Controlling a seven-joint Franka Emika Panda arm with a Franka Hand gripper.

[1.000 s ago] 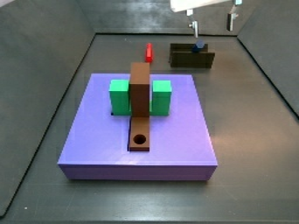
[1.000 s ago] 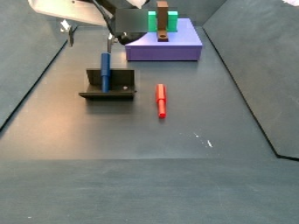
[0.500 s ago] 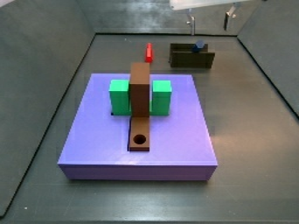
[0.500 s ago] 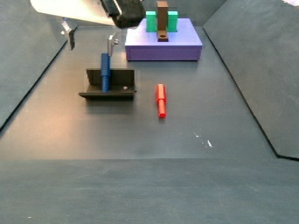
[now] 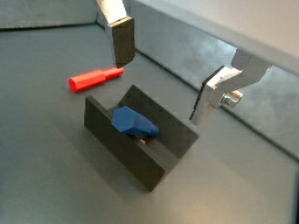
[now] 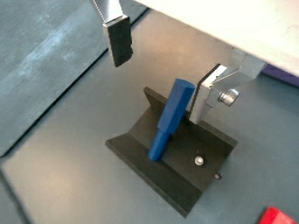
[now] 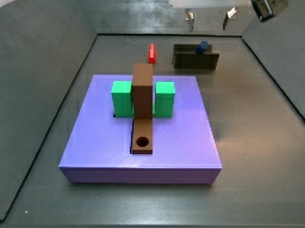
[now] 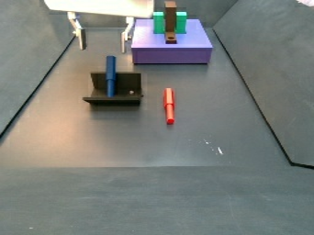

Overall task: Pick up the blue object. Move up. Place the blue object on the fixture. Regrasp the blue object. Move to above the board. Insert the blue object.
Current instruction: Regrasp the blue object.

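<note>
Side view, hand [image 8: 103,34] spread, above blue object [image 8: 110,74]

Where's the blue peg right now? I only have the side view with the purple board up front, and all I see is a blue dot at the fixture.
Observer: The blue object leans at a slant in the fixture. Most of its length shows from the far side.
Operator: Is the gripper holding it?
Observer: No. The gripper hangs above the fixture, open. In a wrist view its fingers sit apart from the peg, one on either side.
Operator: Anything gripped between them?
Observer: Nothing. Both wrist views show no piece held between the pads.
</note>
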